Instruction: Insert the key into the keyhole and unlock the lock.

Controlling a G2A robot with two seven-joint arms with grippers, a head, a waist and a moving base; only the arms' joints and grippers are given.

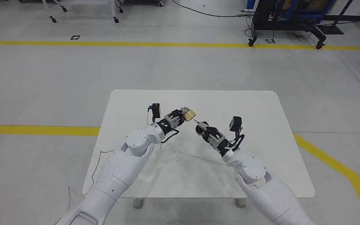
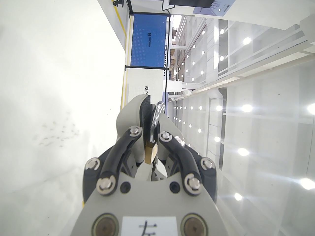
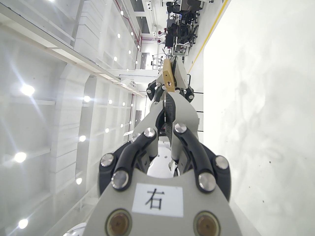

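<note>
My left gripper (image 1: 181, 117) hovers over the middle of the white table, shut on a brass padlock (image 1: 190, 115). In the left wrist view the silver shackle (image 2: 157, 115) is pinched between the pads and the brass body (image 2: 150, 153) shows below it. The right wrist view shows the padlock (image 3: 168, 77) end-on, its keyhole (image 3: 169, 83) facing my right gripper (image 3: 169, 97). That gripper (image 1: 200, 127) is shut on the key, just short of the lock's bottom face. The fingers hide most of the key, so I cannot tell if its tip touches the keyhole.
Both arms meet above the white table (image 1: 253, 112), which carries nothing else. Yellow floor lines (image 1: 169, 44) run behind and beside it. A dark wheeled stand (image 1: 287, 22) is far off at the back right.
</note>
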